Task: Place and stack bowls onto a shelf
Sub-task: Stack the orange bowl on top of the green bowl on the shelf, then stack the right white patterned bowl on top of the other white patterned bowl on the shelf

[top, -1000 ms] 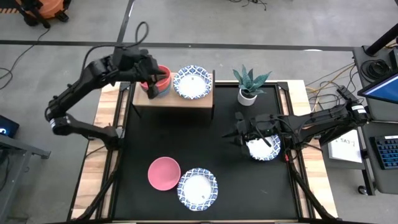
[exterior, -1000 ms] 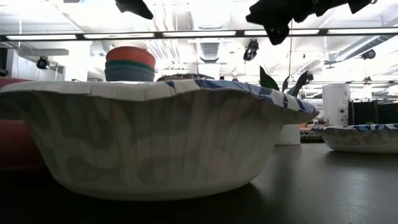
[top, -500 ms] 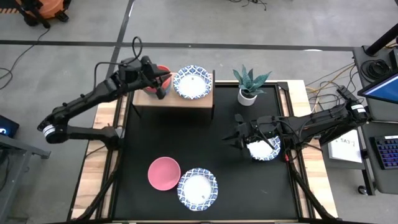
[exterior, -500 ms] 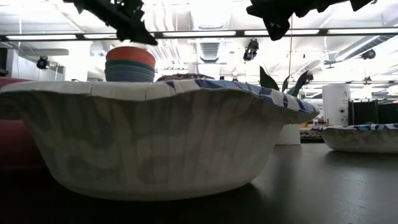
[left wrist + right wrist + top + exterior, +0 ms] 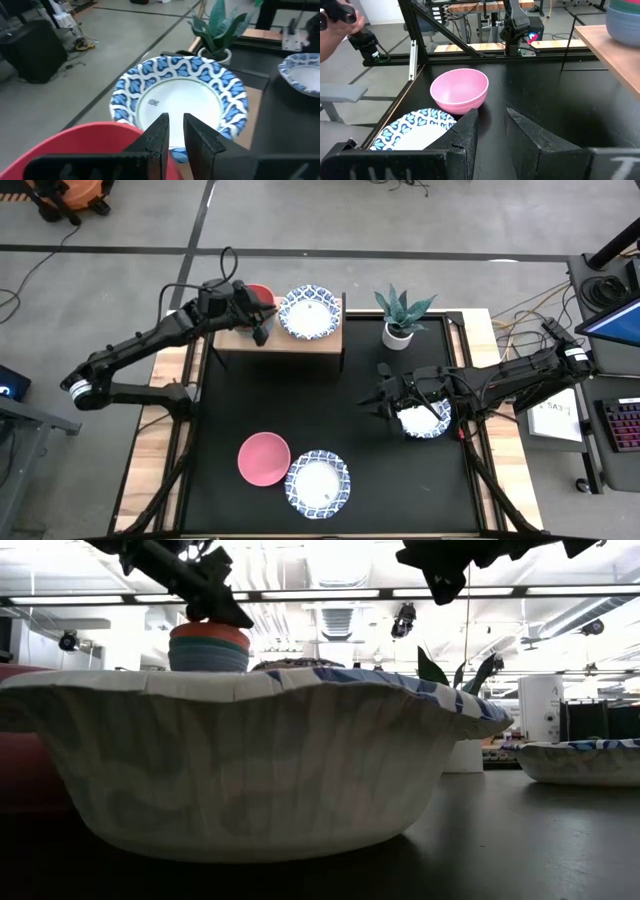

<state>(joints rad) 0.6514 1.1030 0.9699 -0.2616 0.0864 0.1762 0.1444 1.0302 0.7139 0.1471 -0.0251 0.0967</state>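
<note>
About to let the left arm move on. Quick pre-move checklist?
1. Red bowl on plain stack, on shelf: ok.
2. Left gripper clear of red bowl: cannot tell; narrow gap, at its rim.
3. Patterned bowl seated on shelf: ok.
4. Right gripper above patterned table bowl, holding nothing: ok.
5. Pink bowl and neighbouring patterned bowl still on table: ok.

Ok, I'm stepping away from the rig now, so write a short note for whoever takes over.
Left gripper: at the top of the coloured stack on the shelf, over its red bowl.
Right gripper: jaws open, empty, beside the right patterned bowl on the table.
Done: coloured stack and the shelf's patterned bowl are up.
To do: pink bowl, front patterned bowl and right patterned bowl are on the table.
</note>
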